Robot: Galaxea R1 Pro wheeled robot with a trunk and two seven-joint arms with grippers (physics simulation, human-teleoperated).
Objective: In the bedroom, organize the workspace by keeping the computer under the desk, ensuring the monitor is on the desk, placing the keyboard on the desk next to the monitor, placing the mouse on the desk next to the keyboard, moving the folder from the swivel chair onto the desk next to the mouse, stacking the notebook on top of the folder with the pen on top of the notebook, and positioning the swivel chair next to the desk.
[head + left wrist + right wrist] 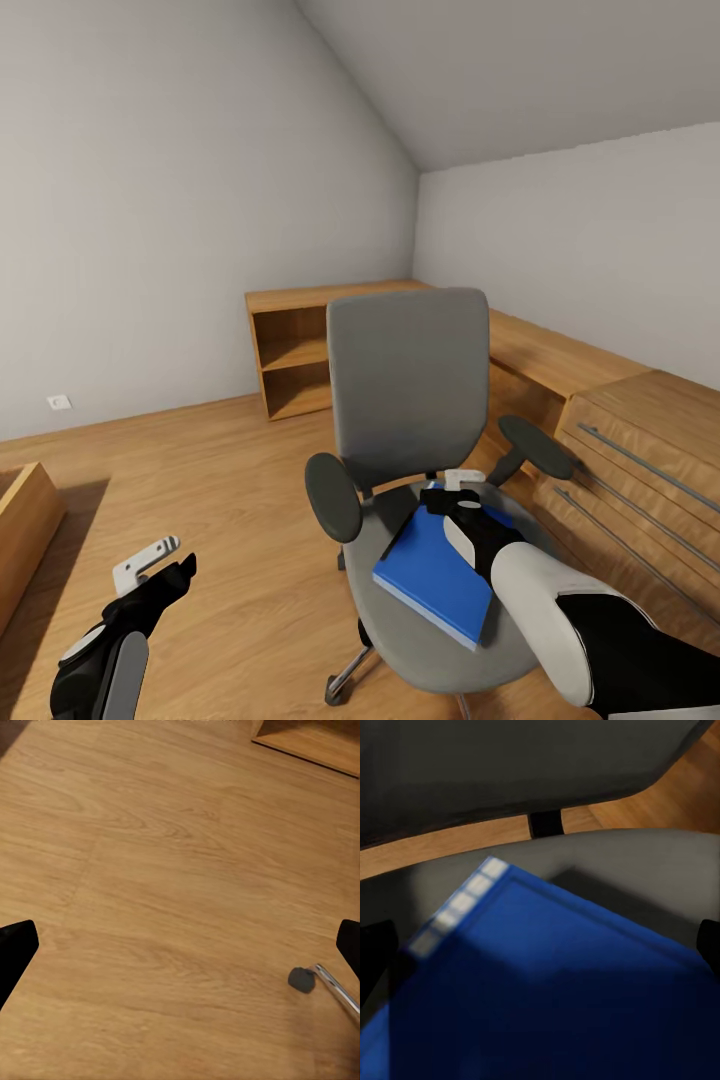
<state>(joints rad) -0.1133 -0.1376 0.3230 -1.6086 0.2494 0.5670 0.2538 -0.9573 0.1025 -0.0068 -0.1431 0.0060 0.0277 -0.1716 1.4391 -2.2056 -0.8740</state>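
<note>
From the head camera we see the swivel chair (420, 470) standing on the wood floor (230, 500) of the bedroom, its tall grey back toward the far corner. The blue folder (437, 575) lies flat on the grey seat, reaching from near the back of the seat toward its front edge. Our right gripper (462, 492) sits over the folder's far corner, close to the chair back; whether it touches the folder we cannot tell. Our left gripper (160, 565) hangs over bare floor to the left of the chair, well apart from it, with its jaws spread and nothing between them. A low wooden shelf unit (300, 350) stands against the far wall.

In the left wrist camera we look down on the floor planks, with the two dark fingertips (15, 949) wide apart at the frame's sides and a chair caster (301, 979) on its chrome leg between them.

In the right wrist camera the folder (555, 990) lies just under the gripper, on the seat (630, 862), and the dark fingertips (375, 952) stand wide on either side of it, not closed on it.
</note>
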